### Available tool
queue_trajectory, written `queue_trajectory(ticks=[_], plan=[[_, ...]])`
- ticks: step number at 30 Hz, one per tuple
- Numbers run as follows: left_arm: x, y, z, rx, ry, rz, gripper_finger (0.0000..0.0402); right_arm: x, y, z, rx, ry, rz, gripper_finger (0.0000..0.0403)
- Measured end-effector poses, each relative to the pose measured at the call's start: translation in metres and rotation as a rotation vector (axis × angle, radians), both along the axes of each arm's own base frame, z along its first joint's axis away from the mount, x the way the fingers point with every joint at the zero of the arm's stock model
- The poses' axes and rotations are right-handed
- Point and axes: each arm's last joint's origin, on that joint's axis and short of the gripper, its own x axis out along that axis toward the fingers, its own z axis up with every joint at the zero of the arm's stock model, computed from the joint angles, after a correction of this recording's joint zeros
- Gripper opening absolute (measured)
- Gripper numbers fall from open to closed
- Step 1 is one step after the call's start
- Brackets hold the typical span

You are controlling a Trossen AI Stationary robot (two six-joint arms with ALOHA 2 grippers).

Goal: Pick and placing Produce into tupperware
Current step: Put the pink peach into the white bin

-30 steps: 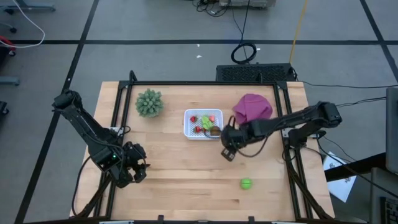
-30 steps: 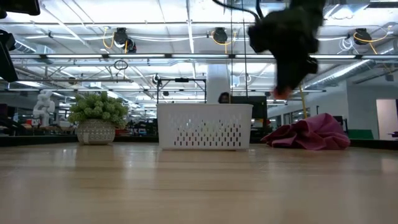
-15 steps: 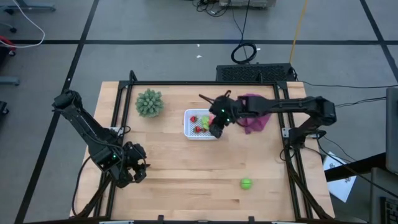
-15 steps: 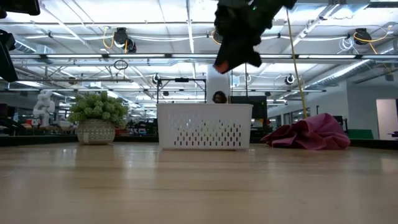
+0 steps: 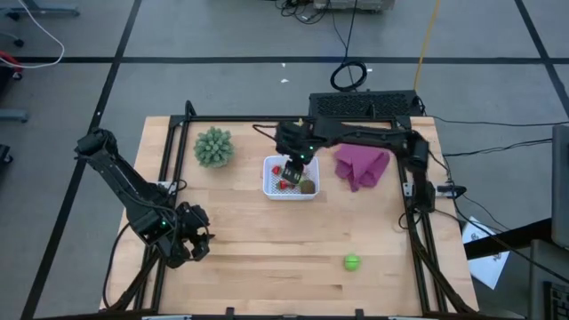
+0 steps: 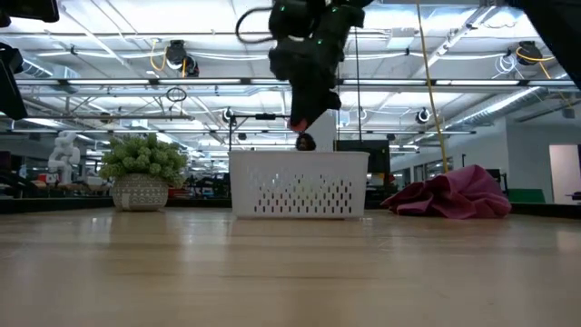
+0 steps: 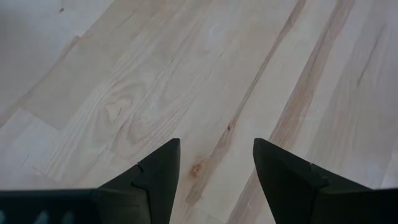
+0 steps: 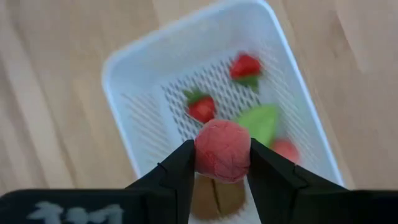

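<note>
Right wrist view: fingers [image 8: 176,169] pinch a round, pebbly pink fruit [image 8: 222,150].

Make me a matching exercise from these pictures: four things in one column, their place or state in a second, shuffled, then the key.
Things
1. pink fruit
2. green ball
3. left gripper
4. purple cloth

Places or states
A. open over bare table
B. alone on the table near the front edge
C. held between the right gripper's fingers above the basket
D. crumpled on the table beside the basket

Pairs: 1-C, 2-B, 3-A, 4-D
</note>
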Motion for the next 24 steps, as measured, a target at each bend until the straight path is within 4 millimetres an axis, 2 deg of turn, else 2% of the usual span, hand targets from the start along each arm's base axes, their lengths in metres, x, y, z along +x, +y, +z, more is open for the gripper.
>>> queue_trajectory(ticks=[4,8,20,24], plan=[[0.000,0.000,0.000,0.010,0.002,-0.015,0.0207,0.007,-0.009,-0.015,0.004,0.147,-0.004,0.0121],[0.000,0.000,0.000,0.016,0.000,-0.018,0.0207,0.012,-0.012,-0.031,0.007,0.191,0.027,0.0121],[0.000,0.000,0.000,0.028,0.002,-0.036,0.0207,0.014,-0.025,-0.034,-0.027,0.156,0.023,0.0121],[0.000,0.000,0.000,0.028,0.002,-0.037,0.0207,0.014,-0.023,-0.044,0.005,0.148,0.033,0.0121]])
